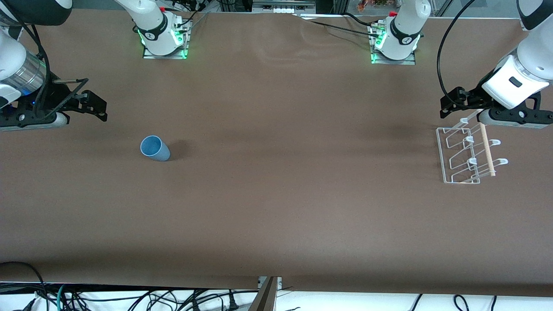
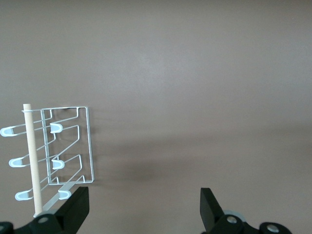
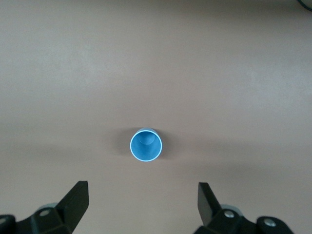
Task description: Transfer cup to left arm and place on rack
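Pick-up step, not yet begun: small light-blue plastic tumbler (image 1: 154,148) upright on brown worktop (image 1: 276,194), untouched. Right pincer (image 3: 142,202) wide open, empty, hovering near tumbler; left pincer (image 2: 145,207) wide open, empty, beside white wire drying rack (image 1: 464,157). Next, by judgement: lower right pincer around tumbler, close.

a robotics lab: bolted arm bases (image 1: 163,41), brown table (image 1: 276,207), loose cables (image 1: 129,298).

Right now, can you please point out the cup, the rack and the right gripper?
cup (image 1: 154,148), front view, on its blue side wall.
rack (image 1: 441,151), front view, on its white wire frame.
right gripper (image 3: 142,200), right wrist view, midway between its open fingertips.
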Available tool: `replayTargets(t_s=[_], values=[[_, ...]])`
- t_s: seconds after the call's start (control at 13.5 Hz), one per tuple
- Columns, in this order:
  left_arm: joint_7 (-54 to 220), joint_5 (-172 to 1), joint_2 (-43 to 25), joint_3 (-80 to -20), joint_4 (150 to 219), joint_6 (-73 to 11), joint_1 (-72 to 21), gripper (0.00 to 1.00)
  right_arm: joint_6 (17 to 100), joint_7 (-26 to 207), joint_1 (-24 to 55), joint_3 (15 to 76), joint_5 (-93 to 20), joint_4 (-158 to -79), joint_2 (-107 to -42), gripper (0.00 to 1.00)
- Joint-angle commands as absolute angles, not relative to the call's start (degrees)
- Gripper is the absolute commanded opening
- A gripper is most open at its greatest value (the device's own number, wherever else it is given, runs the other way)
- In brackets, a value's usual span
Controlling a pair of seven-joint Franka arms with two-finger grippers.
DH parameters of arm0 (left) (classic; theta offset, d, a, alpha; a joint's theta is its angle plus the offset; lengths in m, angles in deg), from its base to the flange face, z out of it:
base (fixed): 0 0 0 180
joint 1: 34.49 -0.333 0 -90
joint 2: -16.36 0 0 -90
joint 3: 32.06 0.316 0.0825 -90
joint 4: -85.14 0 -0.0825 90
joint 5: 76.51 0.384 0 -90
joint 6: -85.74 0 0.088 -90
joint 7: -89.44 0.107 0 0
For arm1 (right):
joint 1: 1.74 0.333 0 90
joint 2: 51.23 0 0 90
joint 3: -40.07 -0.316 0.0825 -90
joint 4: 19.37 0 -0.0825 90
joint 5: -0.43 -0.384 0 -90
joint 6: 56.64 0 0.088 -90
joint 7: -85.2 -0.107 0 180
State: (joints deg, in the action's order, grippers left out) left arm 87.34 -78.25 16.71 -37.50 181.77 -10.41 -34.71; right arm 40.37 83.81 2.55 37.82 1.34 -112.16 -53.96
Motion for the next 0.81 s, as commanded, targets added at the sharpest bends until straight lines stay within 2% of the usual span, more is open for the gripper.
replayTargets(t_s=[0.0, 0.74], values=[[87.3, -77.5, 16.2, -37.8, 180.1, -9.0, -35.0, 1.00, 39.5, 83.5, 2.7, 37.9, 1.7, -111.9, -53.4, 0.99], [87.2, -77.5, 16.2, -37.8, 180.1, -9.0, -35.0, 1.00, 39.3, 83.6, 2.7, 38.2, 1.6, -111.1, -54.2, 0.99]])
